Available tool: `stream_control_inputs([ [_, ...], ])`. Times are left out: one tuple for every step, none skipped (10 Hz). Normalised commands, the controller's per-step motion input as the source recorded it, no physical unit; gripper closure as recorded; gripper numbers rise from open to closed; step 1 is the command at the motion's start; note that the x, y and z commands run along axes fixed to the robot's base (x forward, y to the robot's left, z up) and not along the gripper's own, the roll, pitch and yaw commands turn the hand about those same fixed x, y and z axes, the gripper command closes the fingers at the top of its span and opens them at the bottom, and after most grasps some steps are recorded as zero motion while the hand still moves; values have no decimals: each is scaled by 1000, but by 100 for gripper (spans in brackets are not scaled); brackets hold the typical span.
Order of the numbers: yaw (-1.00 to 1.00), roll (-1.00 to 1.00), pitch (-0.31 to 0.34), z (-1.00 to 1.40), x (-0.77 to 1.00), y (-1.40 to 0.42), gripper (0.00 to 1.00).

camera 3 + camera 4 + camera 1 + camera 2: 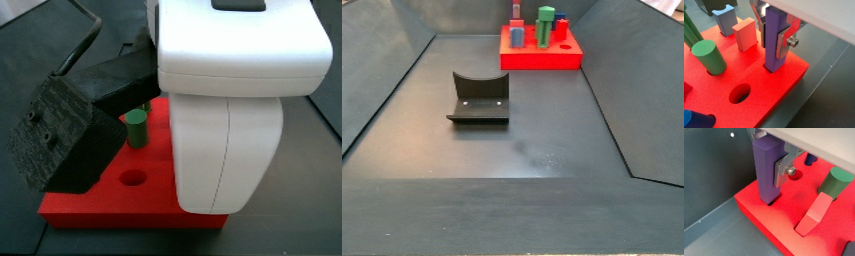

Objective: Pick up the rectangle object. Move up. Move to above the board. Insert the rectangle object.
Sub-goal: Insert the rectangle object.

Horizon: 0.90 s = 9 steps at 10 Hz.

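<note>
The rectangle object, a tall purple block [775, 40], stands upright between my gripper's fingers, and it also shows in a wrist view [766, 170]. Its lower end sits in a hole near a corner of the board [784, 80], a bright-red slab seen in both wrist views [771, 223] and both side views [80, 212] [540, 58]. My gripper [774, 44] is shut on the block, with one silver finger plate [781, 170] pressed flat against its side. In a side view the arm's white body [234, 100] hides the gripper and the block.
On the board stand a green peg [708, 57] [835, 184] [135, 128] [545, 26], a salmon-red block [745, 34] [815, 214], a blue-grey block [725, 21] and a dark-blue block [696, 120]. A round hole [740, 93] is open. The fixture [480, 98] stands mid-floor between grey walls.
</note>
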Motion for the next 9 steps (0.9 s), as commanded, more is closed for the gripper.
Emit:
stream_control_inputs([
  [0, 11, 0, -60, -160, 11, 100],
  [0, 0, 0, -31, -114, 3, 100],
  [0, 0, 0, -43, -100, 0, 100],
  [0, 0, 0, -46, -17, 0, 100],
  [0, 0, 0, -71, 0, 0, 100],
  [0, 0, 0, -60, 0, 0, 100],
  [0, 0, 0, -60, 20, 80, 100],
  [0, 0, 0, -31, 0, 43, 100],
  [51, 0, 0, -31, 0, 46, 100],
])
